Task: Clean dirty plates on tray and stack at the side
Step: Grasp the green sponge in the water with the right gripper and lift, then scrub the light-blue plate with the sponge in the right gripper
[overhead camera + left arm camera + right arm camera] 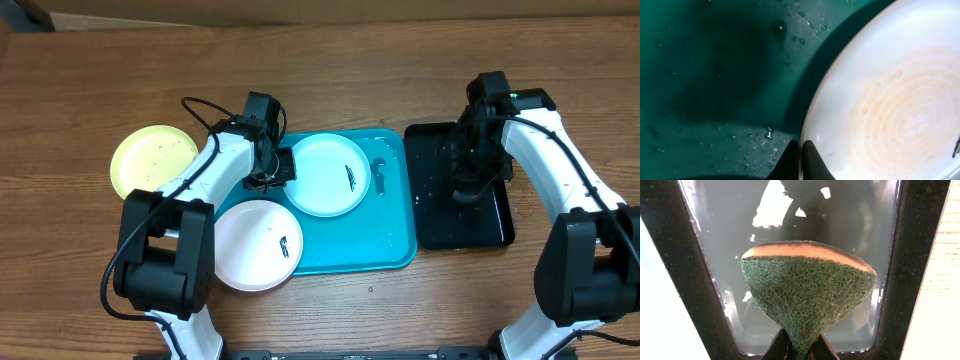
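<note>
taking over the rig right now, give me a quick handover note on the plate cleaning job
Left gripper: jaws shut on the rim of the pale blue plate, which lies in the turquoise tray.
Right gripper: shut on the green sponge, over the wet black tray.
The white plate laps the turquoise tray's near-left corner. The yellow-green plate lies on the table, left of the tray.
Done: yellow-green plate is off the tray; nothing stacked.
Left: pale blue and white plates each show a dark smear. Wipe them, then stack all three at the side.

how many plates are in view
3: yellow-green plate on the table at left, pale blue plate on the turquoise tray, white plate overlapping its near-left edge. None look hidden.
</note>
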Tool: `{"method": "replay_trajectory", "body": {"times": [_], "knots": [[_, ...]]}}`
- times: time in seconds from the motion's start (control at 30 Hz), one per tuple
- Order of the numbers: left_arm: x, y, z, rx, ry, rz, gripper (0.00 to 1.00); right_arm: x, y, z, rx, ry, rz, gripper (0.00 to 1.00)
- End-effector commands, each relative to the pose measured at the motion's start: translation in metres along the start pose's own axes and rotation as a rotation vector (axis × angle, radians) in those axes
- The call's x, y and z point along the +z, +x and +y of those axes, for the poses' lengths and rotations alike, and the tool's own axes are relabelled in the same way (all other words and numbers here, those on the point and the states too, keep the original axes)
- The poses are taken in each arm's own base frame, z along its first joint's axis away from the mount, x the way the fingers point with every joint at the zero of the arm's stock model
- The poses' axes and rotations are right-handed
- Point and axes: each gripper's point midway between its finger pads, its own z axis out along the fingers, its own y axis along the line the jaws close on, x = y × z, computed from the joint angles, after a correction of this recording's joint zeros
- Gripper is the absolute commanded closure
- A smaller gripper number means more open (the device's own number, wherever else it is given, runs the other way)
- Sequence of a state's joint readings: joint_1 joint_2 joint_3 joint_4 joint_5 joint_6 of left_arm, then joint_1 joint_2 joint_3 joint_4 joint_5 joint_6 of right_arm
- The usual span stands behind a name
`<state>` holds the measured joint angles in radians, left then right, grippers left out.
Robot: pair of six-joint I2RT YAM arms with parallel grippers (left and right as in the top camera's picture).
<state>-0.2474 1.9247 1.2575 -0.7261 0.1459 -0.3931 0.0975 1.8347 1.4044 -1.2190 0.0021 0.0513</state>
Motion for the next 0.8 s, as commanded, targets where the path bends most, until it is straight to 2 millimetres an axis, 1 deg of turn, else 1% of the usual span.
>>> {"method": "replay_trajectory", "body": {"times": [0.0,0.03,0.07,0.17,0.2,0.27,0.33,0.37,0.43,0.5,0.53,0.6,0.63,0.7,0.77], "knots": [[0.003,0.004,-0.013,0.018,0.030,0.020,0.85,0.002,0.004,0.006,-0.026,0.004,-0.007,0.96],[0.003,0.004,-0.014,0.019,0.031,0.017,0.83,0.004,0.004,0.007,-0.030,0.003,-0.009,0.96],[0.003,0.003,-0.014,0.020,0.033,0.012,0.82,0.009,0.004,0.009,-0.034,0.002,-0.016,0.96],[0.003,0.003,-0.014,0.019,0.032,0.013,0.83,0.015,0.003,0.009,-0.035,0.001,-0.024,0.96],[0.003,0.003,-0.014,0.019,0.032,0.013,0.86,0.015,0.003,0.009,-0.036,0.002,-0.023,0.96],[0.003,0.003,-0.014,0.019,0.032,0.014,0.96,0.011,0.002,0.010,-0.036,0.001,-0.027,0.96],[0.003,0.004,-0.013,0.018,0.032,0.017,0.96,-0.002,-0.001,0.012,-0.036,-0.008,-0.028,0.96],[0.003,0.003,-0.013,0.018,0.032,0.017,0.96,-0.024,-0.006,0.019,-0.037,-0.043,-0.038,0.96],[0.003,0.003,-0.013,0.018,0.032,0.016,0.96,-0.049,-0.015,0.030,-0.041,-0.105,-0.070,0.96],[0.003,0.003,-0.014,0.018,0.032,0.016,0.96,-0.074,-0.024,0.048,-0.054,-0.199,-0.112,0.96],[0.003,0.003,-0.014,0.019,0.032,0.016,0.96,-0.087,-0.028,0.059,-0.065,-0.264,-0.136,0.96],[0.003,0.003,-0.014,0.019,0.032,0.016,0.96,-0.106,-0.035,0.081,-0.093,-0.368,-0.174,0.96],[0.003,0.003,-0.013,0.018,0.032,0.016,0.96,-0.113,-0.037,0.092,-0.114,-0.416,-0.192,0.96],[0.003,0.003,-0.013,0.018,0.031,0.016,0.96,-0.120,-0.038,0.116,-0.163,-0.487,-0.214,0.96],[0.003,0.003,-0.013,0.018,0.031,0.016,0.96,-0.119,-0.036,0.134,-0.211,-0.496,-0.222,0.96]]}}
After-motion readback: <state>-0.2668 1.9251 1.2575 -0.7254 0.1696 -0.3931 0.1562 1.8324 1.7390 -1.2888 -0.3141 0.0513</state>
